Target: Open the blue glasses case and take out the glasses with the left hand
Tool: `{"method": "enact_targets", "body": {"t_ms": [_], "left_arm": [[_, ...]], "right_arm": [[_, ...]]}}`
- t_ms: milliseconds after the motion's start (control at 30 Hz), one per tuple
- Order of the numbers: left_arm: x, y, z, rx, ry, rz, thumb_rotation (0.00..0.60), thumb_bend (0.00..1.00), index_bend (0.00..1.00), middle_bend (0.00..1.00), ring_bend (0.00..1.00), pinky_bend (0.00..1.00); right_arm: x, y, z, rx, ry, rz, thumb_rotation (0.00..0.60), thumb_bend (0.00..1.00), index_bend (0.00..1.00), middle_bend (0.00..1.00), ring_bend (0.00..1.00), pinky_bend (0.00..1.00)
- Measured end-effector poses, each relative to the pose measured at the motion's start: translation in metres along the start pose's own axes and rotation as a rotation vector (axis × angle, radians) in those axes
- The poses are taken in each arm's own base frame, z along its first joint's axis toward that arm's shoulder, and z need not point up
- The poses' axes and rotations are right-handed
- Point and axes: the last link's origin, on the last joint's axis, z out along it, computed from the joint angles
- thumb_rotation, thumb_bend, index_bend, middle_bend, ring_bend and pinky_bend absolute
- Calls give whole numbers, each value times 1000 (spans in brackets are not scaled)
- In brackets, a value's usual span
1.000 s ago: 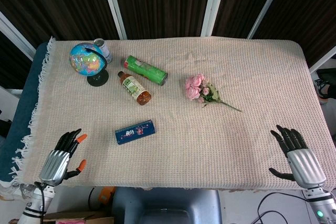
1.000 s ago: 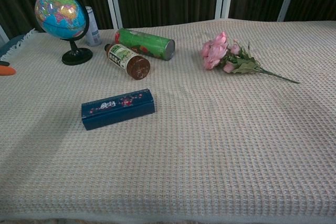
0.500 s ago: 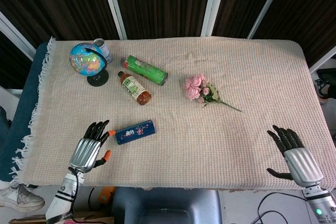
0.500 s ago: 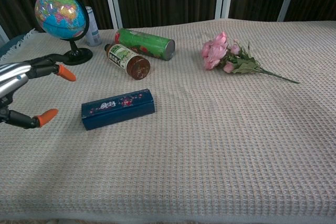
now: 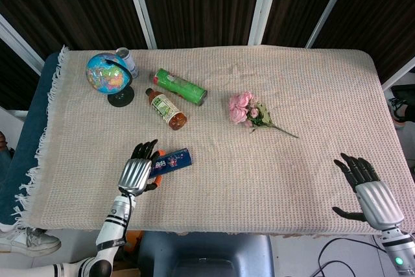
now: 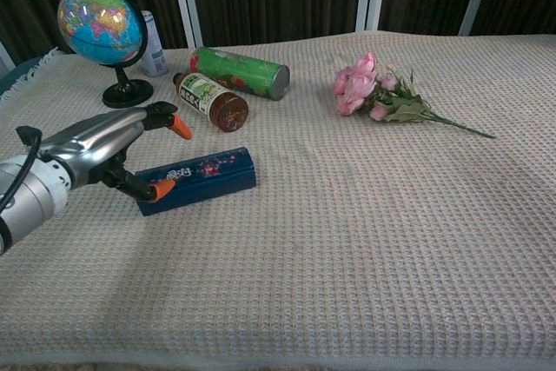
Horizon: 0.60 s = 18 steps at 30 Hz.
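The blue glasses case lies closed on the cloth, left of the middle, with a flower print on its lid. My left hand hovers over the case's left end, fingers spread and orange fingertips apart; the thumb tip is at the case's near edge and I cannot tell if it touches. It holds nothing. My right hand hovers open over the table's front right corner, far from the case. The glasses are hidden inside.
A brown bottle and a green tube lie just behind the case. A globe with a can behind it stands at the back left. Pink flowers lie near the middle. The table's front edge is well away from the case.
My left hand has swept rightward from the table's front left corner to the case's left end. The right hand has barely moved. The case stays shut.
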Motion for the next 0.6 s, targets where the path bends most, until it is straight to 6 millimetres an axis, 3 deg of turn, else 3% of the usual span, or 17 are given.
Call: {"method": "enact_targets", "body": {"t_ms": [233, 600], "left_arm": [[-6, 3, 10, 29, -9, 21, 600, 330, 309, 0, 0, 0], [-10, -3, 21, 76, -23, 39, 600, 334, 336, 0, 0, 0]], "right_arm": [[1, 2, -1, 2, 4, 4, 600, 16, 0, 0, 0, 0], [2, 2, -2, 1, 7, 9, 600, 18, 0, 0, 0, 0]]}}
